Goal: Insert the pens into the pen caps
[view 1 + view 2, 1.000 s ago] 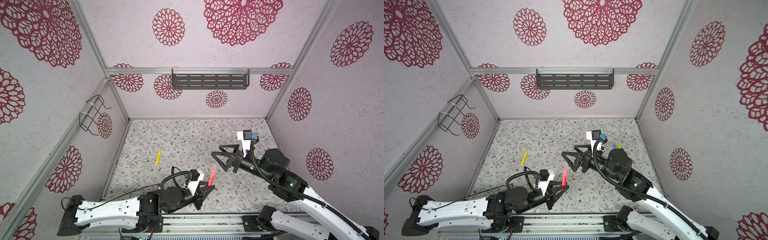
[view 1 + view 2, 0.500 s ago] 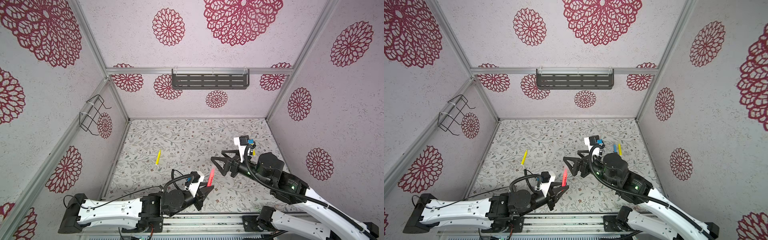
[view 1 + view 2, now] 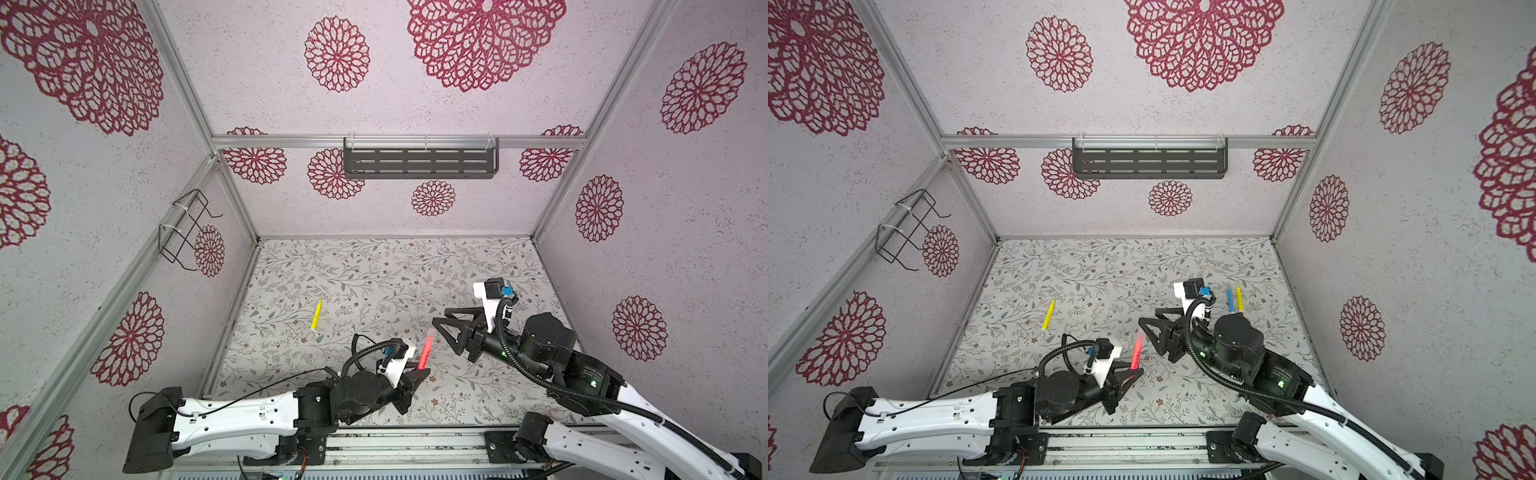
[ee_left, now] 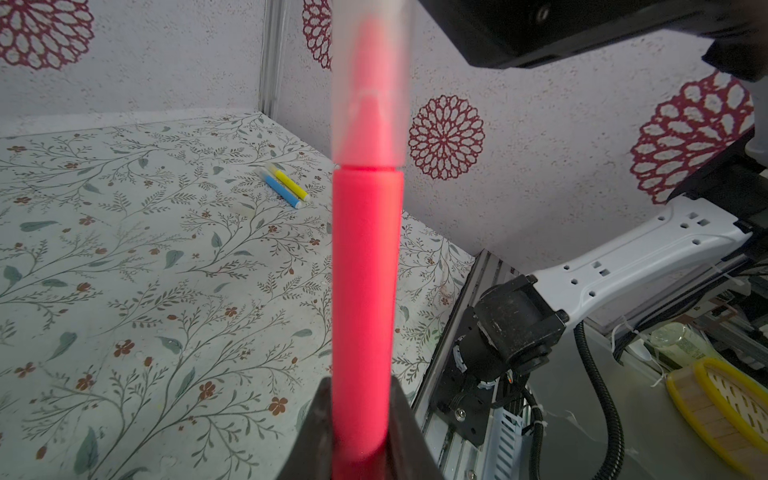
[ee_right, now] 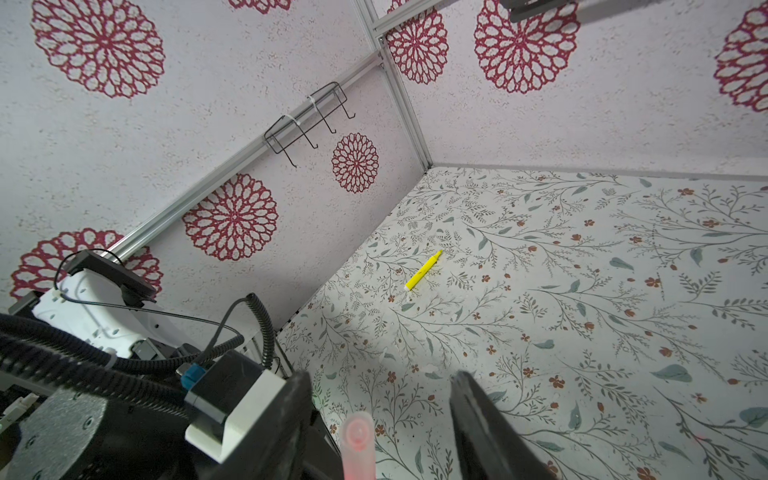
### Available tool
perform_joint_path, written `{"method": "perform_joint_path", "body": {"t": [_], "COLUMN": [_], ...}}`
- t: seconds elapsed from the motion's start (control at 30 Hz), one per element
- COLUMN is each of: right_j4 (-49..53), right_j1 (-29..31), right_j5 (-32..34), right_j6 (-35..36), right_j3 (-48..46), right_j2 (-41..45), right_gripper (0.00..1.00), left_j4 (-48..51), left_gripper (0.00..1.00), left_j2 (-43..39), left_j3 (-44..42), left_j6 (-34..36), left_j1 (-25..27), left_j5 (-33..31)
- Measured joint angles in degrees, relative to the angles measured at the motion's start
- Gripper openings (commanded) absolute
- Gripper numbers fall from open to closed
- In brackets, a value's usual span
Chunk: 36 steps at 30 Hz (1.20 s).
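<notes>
My left gripper (image 3: 417,372) (image 3: 1128,372) (image 4: 361,436) is shut on the lower end of a red-pink pen (image 3: 426,353) (image 3: 1136,354) (image 4: 365,291), holding it upright above the floral table. A translucent cap (image 4: 370,83) (image 5: 357,436) sits over the pen's upper tip. My right gripper (image 3: 444,336) (image 3: 1149,336) (image 5: 380,415) is open, with one finger on each side of the capped end and a gap on both sides. A yellow pen (image 3: 316,314) (image 3: 1048,314) (image 5: 424,270) lies on the left of the table. A blue pen (image 3: 1230,301) (image 4: 282,193) and another yellow pen (image 3: 1239,300) (image 4: 291,186) lie side by side at the right.
A black wire rack (image 3: 185,228) hangs on the left wall. A dark slotted shelf (image 3: 419,160) is fixed to the back wall. The arms' mounting rail (image 3: 415,446) runs along the table's front edge.
My right gripper has come in over the pen's capped end, and its fingers have drawn closer together. The left gripper has kept hold of the red-pink pen.
</notes>
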<state>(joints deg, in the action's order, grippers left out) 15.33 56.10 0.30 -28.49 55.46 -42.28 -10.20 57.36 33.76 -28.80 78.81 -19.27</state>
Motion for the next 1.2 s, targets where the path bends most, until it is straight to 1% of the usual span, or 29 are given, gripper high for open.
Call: {"method": "perform_joint_path", "body": {"t": [0.17, 0.23, 0.37, 0.5, 0.67, 0.9, 1.2], "right_j4": [0.72, 2.03, 3.52, 4.15, 4.17, 4.15, 2.56], "right_j1": [0.00, 0.00, 0.00, 0.00, 0.00, 0.00, 0.00], "right_j5": [0.00, 0.00, 0.35, 1.53, 2.27, 2.29, 1.77], "right_j6": [1.40, 2.38, 4.17, 5.31, 5.92, 6.62, 7.45], "right_j3": [0.37, 1.66, 3.67, 3.76, 3.06, 3.02, 3.02], "right_j2": [-1.64, -3.37, -5.90, -5.88, -5.27, -6.16, -9.42], "right_gripper": [0.54, 0.51, 0.51, 0.53, 0.52, 0.48, 0.49], "left_j4": [-1.42, -2.23, -2.47, -2.47, -2.34, -2.43, -2.43], "left_gripper": [0.00, 0.00, 0.00, 0.00, 0.00, 0.00, 0.00], "left_j2": [2.10, 3.04, 4.15, 4.22, 4.13, 4.15, 4.24], "left_j3": [0.04, 0.04, 0.83, 2.21, 2.43, 2.43, 2.43], "left_j6": [-0.22, -0.24, -0.24, -0.22, -0.24, -0.31, -0.39], "left_j1": [-0.74, -0.90, -1.64, -2.82, -4.76, -7.52, -7.89], "left_j5": [0.70, 0.81, 1.18, 2.32, 4.20, 6.93, 8.31]}}
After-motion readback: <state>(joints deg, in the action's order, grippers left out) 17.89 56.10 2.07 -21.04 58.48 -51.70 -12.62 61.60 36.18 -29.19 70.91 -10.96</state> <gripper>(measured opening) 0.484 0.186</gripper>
